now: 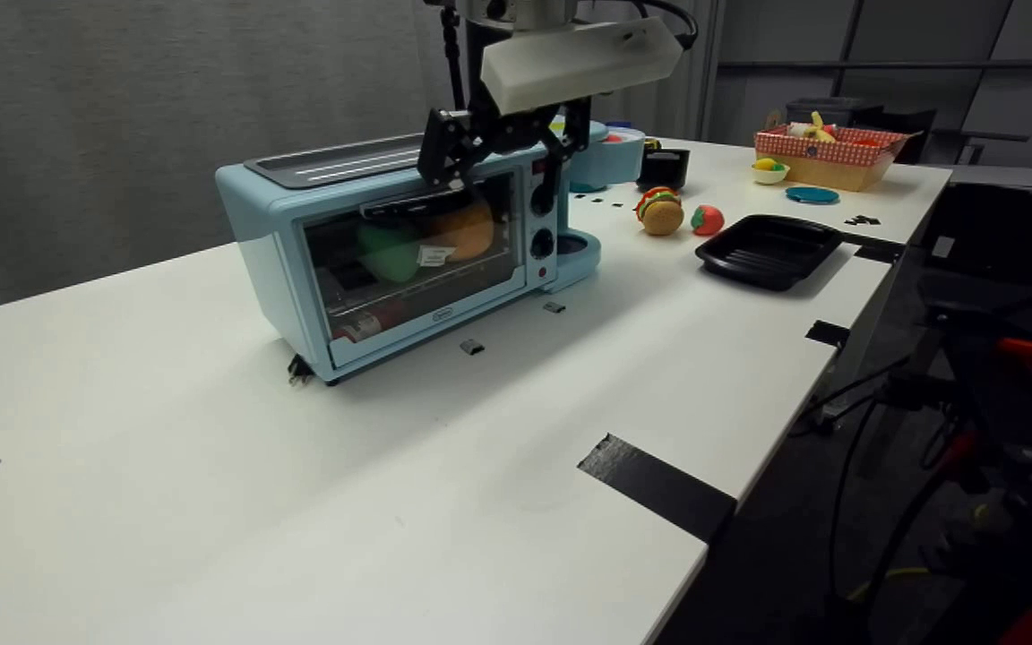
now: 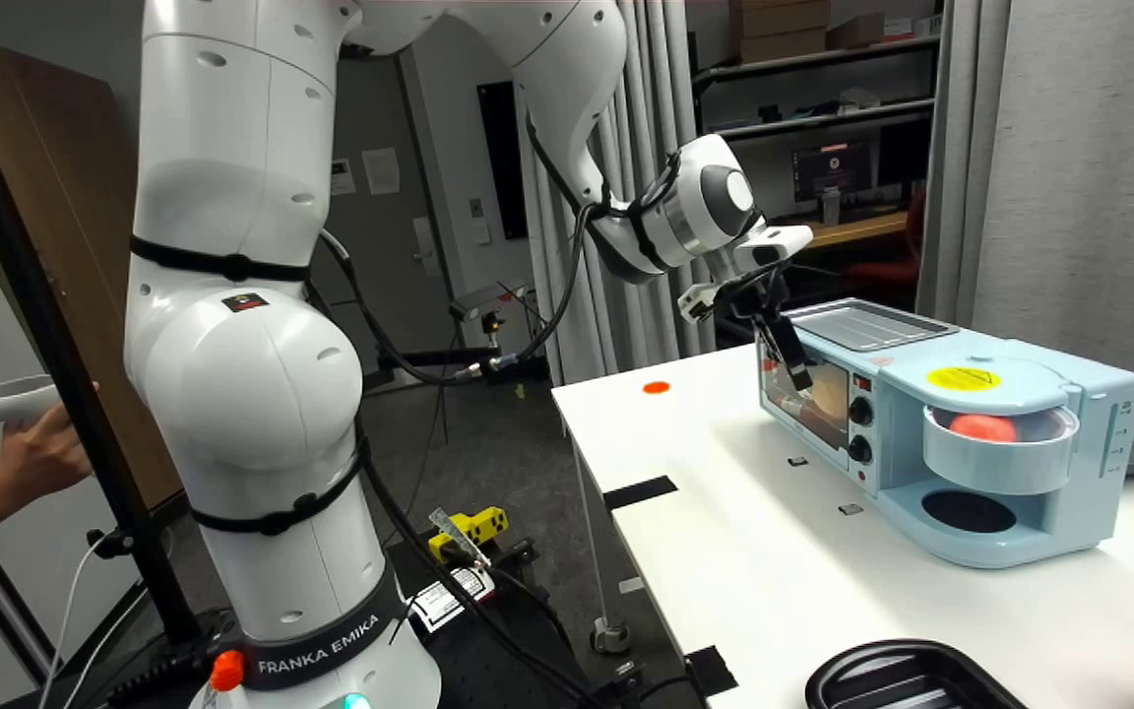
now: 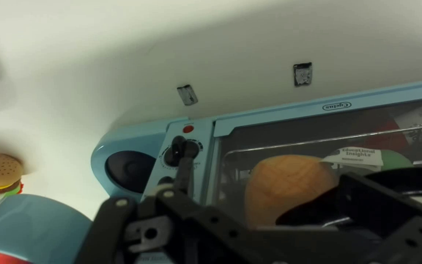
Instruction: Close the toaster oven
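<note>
Gripper (image 3: 267, 174) stood wide by the toaster oven (image 3: 288, 113), knob (image 3: 172, 154) at wrist-view eight o'clock; I figured sideways drift could catch and twist that knob.

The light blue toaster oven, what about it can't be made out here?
Back of the light blue boxy toaster oven: both exterior views, turned away.
Black door handle: wrist view, partly behind the black gripper.
Upper round black knob, its setting: both exterior views, too small; wrist view, behind the gripper.
Red-and-white item inside: wrist view, cut off by the right edge.
</note>
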Motion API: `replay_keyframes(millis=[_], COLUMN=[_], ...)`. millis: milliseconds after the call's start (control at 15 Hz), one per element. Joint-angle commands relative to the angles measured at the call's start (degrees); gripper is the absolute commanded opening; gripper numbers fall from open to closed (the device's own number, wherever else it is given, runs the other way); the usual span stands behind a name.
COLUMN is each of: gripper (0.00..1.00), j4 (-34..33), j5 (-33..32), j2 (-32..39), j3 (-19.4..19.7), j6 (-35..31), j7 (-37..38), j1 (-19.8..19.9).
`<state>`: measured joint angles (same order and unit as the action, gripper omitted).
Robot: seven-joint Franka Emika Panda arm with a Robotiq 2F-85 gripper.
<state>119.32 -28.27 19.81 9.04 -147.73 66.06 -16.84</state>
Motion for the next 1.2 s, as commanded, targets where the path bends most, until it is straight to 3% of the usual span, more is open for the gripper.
replay_keyframes(millis=[0,533,1133], gripper=[1.0,1.0,1.0], j4=[0.24,6.23,15.13], j5=[-0.91,-2.5,-12.25], j2=[-1.54,-9.54,-20.79], j3=[-0.69,-3.73,-11.19], j6=[-0.15,1.08,2.72], j7=[0.14,1.37,8.46], j1=[0.87,-0.39,1.13])
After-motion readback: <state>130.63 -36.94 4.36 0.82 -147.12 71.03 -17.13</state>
